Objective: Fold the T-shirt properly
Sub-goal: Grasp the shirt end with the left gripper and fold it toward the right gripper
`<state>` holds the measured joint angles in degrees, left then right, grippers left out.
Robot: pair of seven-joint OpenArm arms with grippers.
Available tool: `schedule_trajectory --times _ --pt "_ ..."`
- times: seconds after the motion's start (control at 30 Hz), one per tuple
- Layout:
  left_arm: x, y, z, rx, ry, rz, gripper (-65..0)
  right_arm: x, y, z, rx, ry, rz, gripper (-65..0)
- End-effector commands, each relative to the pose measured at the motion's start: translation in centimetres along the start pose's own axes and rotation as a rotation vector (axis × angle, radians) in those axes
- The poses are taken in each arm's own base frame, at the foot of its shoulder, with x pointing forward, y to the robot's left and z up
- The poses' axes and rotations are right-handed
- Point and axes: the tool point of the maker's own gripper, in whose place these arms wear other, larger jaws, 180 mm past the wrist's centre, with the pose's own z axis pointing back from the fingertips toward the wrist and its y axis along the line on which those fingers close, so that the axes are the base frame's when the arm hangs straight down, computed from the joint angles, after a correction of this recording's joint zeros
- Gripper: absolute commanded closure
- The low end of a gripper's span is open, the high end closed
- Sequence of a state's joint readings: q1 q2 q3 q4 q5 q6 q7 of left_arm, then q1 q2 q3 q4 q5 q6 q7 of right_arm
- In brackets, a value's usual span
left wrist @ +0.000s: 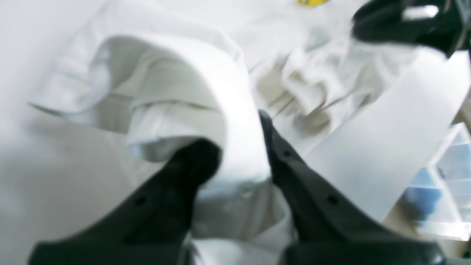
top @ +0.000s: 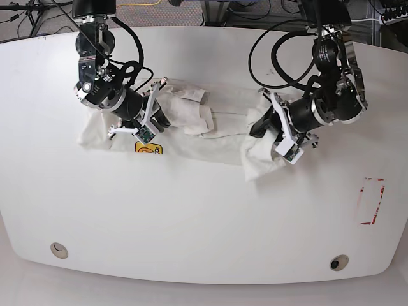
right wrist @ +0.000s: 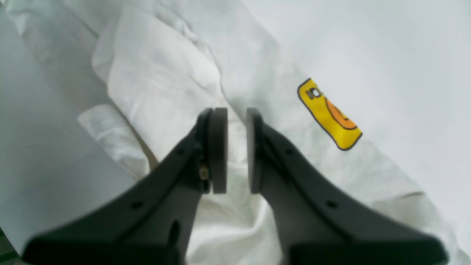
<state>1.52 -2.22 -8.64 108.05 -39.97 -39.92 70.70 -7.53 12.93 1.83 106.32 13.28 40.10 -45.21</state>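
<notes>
Base view: the T-shirt [top: 220,131] lies bunched up near the far edge of the table [top: 204,217], about mid-way btwn its left & right edges. It's soft, light & floppy, so grab hems or corners, not the middle. Left gripper [left wrist: 239,147] pinches a fold of cloth. Right gripper [right wrist: 236,147] is a bit open w/ nothing in it, just beside the yellow label [right wrist: 328,115].

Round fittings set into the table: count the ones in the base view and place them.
2. One round fitting sits near the table's front-left edge, the other near the front-right edge. The arms or T-shirt may hide more.
</notes>
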Motion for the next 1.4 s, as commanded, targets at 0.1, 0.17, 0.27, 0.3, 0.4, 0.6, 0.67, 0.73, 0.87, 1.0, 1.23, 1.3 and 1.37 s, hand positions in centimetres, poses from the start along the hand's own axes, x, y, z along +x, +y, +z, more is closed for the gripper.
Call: schedule_trajectory --times 0.1,0.17,0.27,0.3,0.4,0.6,0.67,0.73,0.87,1.0,1.23,1.3,1.37 --pt "1.2 -0.5 -1.4 -0.051 -0.051 0.048 -8.2 1.5 -0.4 0.3 -0.007 -0.051 0.01 -8.9" --pt "1.2 -0.5 -1.8 -0.059 -0.052 0.061 -11.1 1.5 -0.4 0.3 -0.007 -0.051 0.01 -8.9" --pt "1.1 -0.5 -2.3 -0.07 -0.049 0.079 -11.7 1.5 -0.4 0.3 -0.007 -0.053 0.011 -8.9" --pt "1.0 -0.5 -2.4 -0.07 -0.047 0.081 -11.7 1.5 -0.4 0.3 -0.006 -0.052 0.011 -8.9" --pt "1.0 -0.7 -2.8 -0.081 -0.05 0.098 -11.7 1.5 -0.4 0.3 -0.006 -0.052 0.011 -8.9" --pt "2.2 -1.3 -4.0 -0.115 -0.08 0.127 -11.7 1.5 -0.4 0.3 -0.006 -0.052 0.011 -8.9" --pt "2.4 -1.5 -4.7 -0.133 -0.084 0.145 -11.8 1.5 -0.4 0.3 -0.005 -0.053 0.011 -8.9" --pt "2.5 -1.8 -5.4 -0.153 -0.08 0.161 -12.1 1.6 -0.3 0.3 -0.004 -0.054 0.01 -8.9" --pt "2.6 -3.1 -7.1 -0.22 -0.051 0.163 -12.1 1.9 0.0 0.1 -0.002 -0.064 0.001 -8.9" --pt "3.2 -4.8 -8.4 -0.278 -0.034 0.137 -12.1 2.0 0.0 0.0 -0.003 -0.068 0.001 -8.9" --pt "3.7 -6.9 -9.2 -0.328 -0.015 0.085 -23.3 2.4 -0.2 0.1 -0.009 -0.074 0.005 -8.9" --pt "3.8 -7.0 -9.2 -0.33 -0.015 0.081 -31.7 2.5 -0.3 0.2 -0.014 -0.078 0.007 -8.9" --pt "4.0 -7.0 -9.0 -0.325 -0.023 0.076 -39.0 2.5 -0.6 0.3 -0.02 -0.077 0.012 -8.9"
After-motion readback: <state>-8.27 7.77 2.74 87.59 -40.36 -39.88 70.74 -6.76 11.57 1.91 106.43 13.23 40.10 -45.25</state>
